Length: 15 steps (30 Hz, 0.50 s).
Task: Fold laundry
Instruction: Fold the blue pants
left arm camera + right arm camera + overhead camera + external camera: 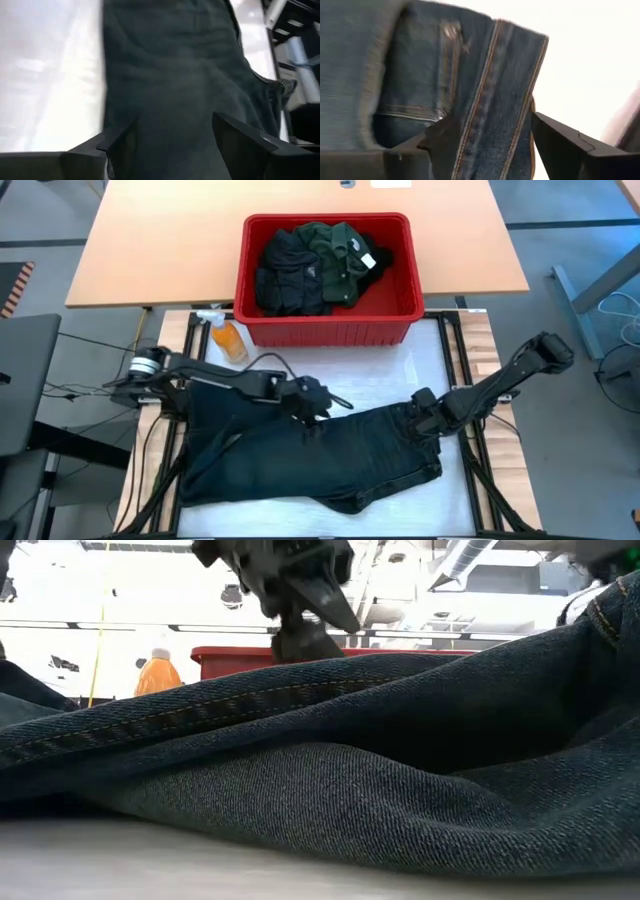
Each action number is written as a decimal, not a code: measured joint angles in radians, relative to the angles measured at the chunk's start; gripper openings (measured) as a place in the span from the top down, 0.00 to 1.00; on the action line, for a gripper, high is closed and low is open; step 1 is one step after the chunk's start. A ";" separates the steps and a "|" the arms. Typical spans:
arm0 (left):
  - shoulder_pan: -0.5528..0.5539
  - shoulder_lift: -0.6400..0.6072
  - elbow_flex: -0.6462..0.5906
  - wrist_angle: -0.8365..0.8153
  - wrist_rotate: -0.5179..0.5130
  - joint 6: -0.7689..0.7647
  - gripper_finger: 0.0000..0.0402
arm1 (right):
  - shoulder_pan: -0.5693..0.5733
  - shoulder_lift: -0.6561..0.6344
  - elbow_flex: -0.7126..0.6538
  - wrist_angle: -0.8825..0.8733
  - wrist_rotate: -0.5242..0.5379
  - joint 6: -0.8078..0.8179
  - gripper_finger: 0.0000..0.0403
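Dark denim jeans (310, 455) lie spread flat on the white table (400, 370), waistband end to the right, legs running left. The cloth covers most of the near half of the table.

Left gripper (322, 405) is over the far edge of the jeans near the middle, fingers (240, 135) spread apart with only denim seen between them, nothing clamped. In the low view it hangs just above the denim ridge (300, 630).

Right gripper (425, 412) is at the waistband (505, 100) on the right end, fingers spread apart astride the stitched band, not pinching it.

Red rectangular plastic basket (330, 320) sits on the far side of the table, holding the rest of the laundry: bunched black garments (285, 275) on the left, dark green shirt (340, 250) with a white label (367, 261) on the right.

Orange spray bottle (228, 337) stands just left of the basket's near corner.
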 joint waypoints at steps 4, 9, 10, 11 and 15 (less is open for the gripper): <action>0.006 0.052 0.000 0.021 0.096 -0.007 0.41 | 0.016 0.008 -0.121 0.195 -0.033 0.029 0.31; 0.002 0.056 0.000 0.015 0.107 -0.031 0.41 | 0.047 -0.002 -0.221 0.466 -0.003 0.032 0.38; 0.002 0.053 0.000 0.015 0.107 -0.039 0.41 | 0.053 0.001 -0.221 0.502 0.006 0.023 0.43; 0.002 0.050 0.000 0.015 0.105 -0.043 0.41 | 0.057 -0.003 -0.219 0.518 0.026 -0.003 0.50; 0.002 0.040 0.000 0.028 0.069 -0.045 0.41 | 0.056 -0.022 -0.177 0.571 0.101 -0.221 0.85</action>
